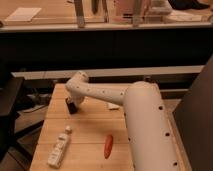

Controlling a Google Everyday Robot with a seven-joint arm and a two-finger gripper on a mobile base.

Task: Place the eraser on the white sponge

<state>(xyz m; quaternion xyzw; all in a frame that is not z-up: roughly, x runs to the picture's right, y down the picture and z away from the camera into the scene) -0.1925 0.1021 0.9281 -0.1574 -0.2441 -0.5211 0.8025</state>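
My gripper (pixel 73 106) hangs from the white arm (pixel 95 92) and is down at the wooden table (pixel 87 132), near its far left part. A dark shape sits right at the gripper; I cannot tell the black eraser apart from it. The white sponge (pixel 114 106) lies on the table to the right of the gripper. Only a small flat piece of it shows, under the arm's edge. Gripper and sponge are well apart.
A white bottle with a cap (pixel 59 147) lies at the front left of the table. An orange carrot (pixel 108 146) lies at the front middle. The arm's thick white link (pixel 147 130) covers the table's right side. A dark counter front stands behind.
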